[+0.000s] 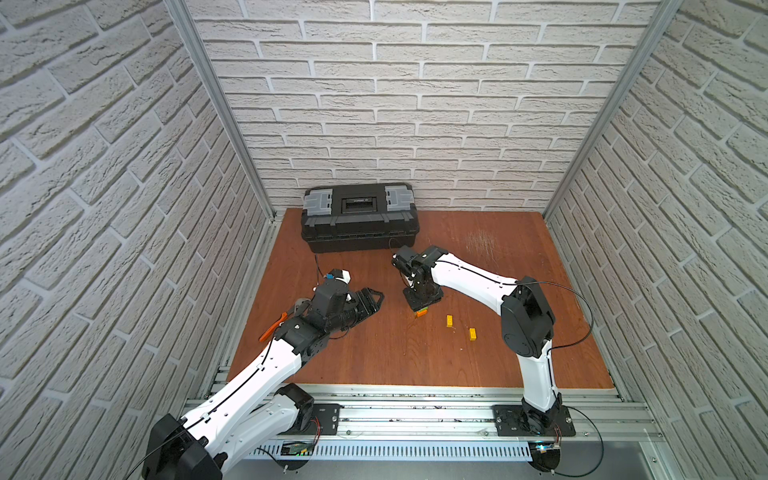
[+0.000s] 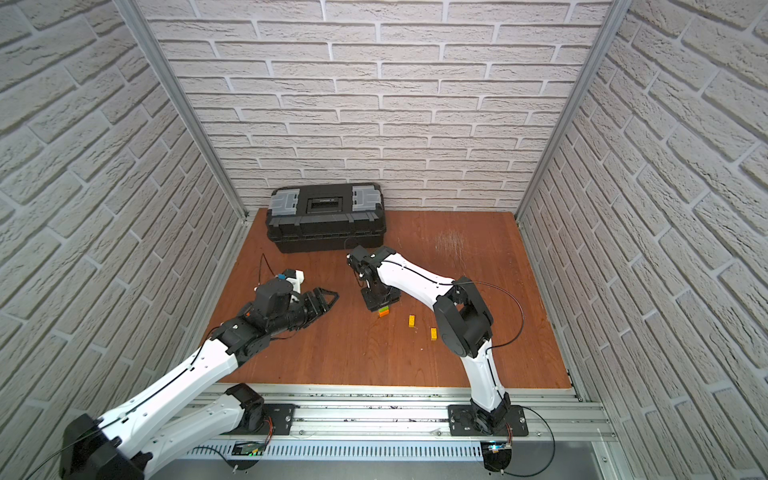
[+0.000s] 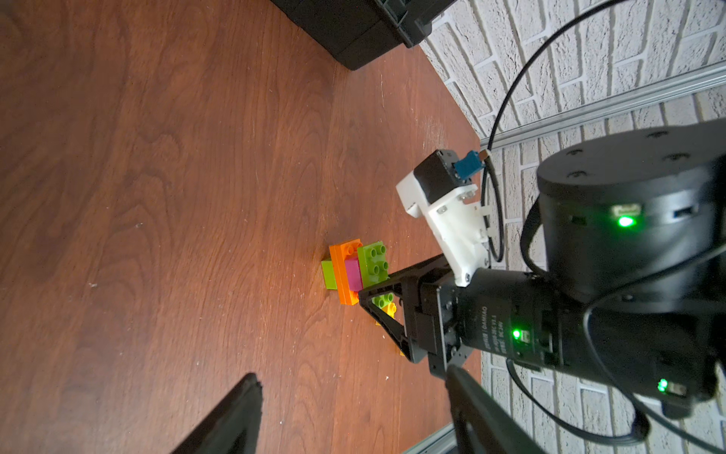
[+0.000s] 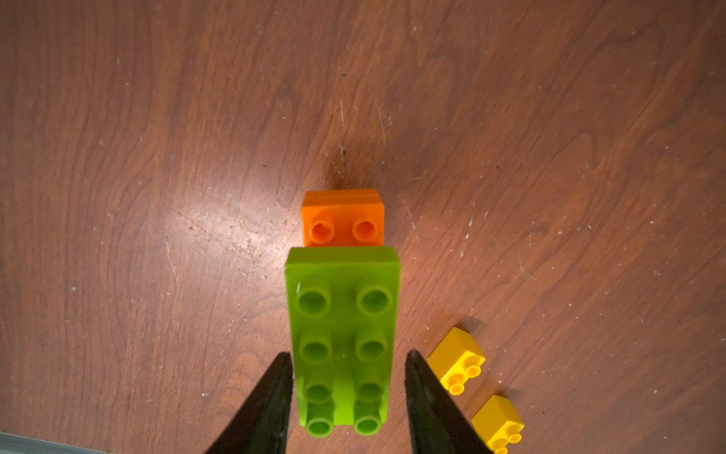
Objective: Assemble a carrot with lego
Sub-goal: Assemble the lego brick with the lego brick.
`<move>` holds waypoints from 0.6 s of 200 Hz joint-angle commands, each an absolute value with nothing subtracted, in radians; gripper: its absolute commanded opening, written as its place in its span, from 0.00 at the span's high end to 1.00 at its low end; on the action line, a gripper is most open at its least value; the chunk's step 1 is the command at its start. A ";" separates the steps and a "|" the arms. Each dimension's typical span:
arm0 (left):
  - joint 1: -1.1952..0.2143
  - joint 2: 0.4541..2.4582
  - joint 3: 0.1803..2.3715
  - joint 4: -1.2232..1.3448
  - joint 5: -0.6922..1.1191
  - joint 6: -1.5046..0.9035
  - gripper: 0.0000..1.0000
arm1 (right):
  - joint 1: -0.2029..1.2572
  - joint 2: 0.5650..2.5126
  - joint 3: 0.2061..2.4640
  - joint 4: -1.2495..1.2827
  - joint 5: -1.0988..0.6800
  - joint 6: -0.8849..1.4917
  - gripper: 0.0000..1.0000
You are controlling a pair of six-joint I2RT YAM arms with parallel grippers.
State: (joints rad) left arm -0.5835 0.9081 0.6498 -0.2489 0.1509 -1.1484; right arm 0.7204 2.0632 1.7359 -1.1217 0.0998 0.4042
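The carrot (image 1: 421, 312) (image 2: 383, 311) is a small clump of joined lego on the wooden table. In the left wrist view the carrot (image 3: 355, 271) shows orange, pink and lime-green bricks. My right gripper (image 4: 347, 355) (image 1: 419, 306) points straight down over it. Its jaws stand open on either side of the long green brick (image 4: 341, 314), with a thin gap on each side. An orange brick (image 4: 342, 218) sticks out beyond the green one. Two loose yellow bricks (image 1: 449, 321) (image 1: 472, 334) lie just beside it. My left gripper (image 3: 351, 373) (image 1: 372, 297) hovers open and empty, to the left of the clump.
A black toolbox (image 1: 359, 218) stands shut against the back wall. An orange-handled tool (image 1: 272, 328) lies under my left arm near the table's left edge. Brick-patterned walls close the table in on three sides, and an aluminium rail (image 1: 415, 409) runs along the front.
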 commanded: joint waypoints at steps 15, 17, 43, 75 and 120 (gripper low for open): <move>-0.586 0.896 0.668 -0.244 0.141 -1.143 0.23 | 0.731 2.050 1.783 -1.158 0.101 0.400 0.48; -0.586 0.895 0.668 -0.245 0.141 -1.142 0.23 | 0.731 2.049 1.785 -1.159 0.101 0.400 0.48; -0.586 0.891 0.667 -0.252 0.138 -1.139 0.22 | 0.731 2.036 1.805 -1.185 0.111 0.396 0.44; -0.587 0.882 0.667 -0.266 0.133 -1.136 0.22 | 0.730 2.006 1.828 -1.210 0.110 0.396 0.44; -0.586 0.861 0.660 -0.276 0.123 -1.135 0.22 | 0.721 1.950 1.838 -1.183 0.101 0.399 0.63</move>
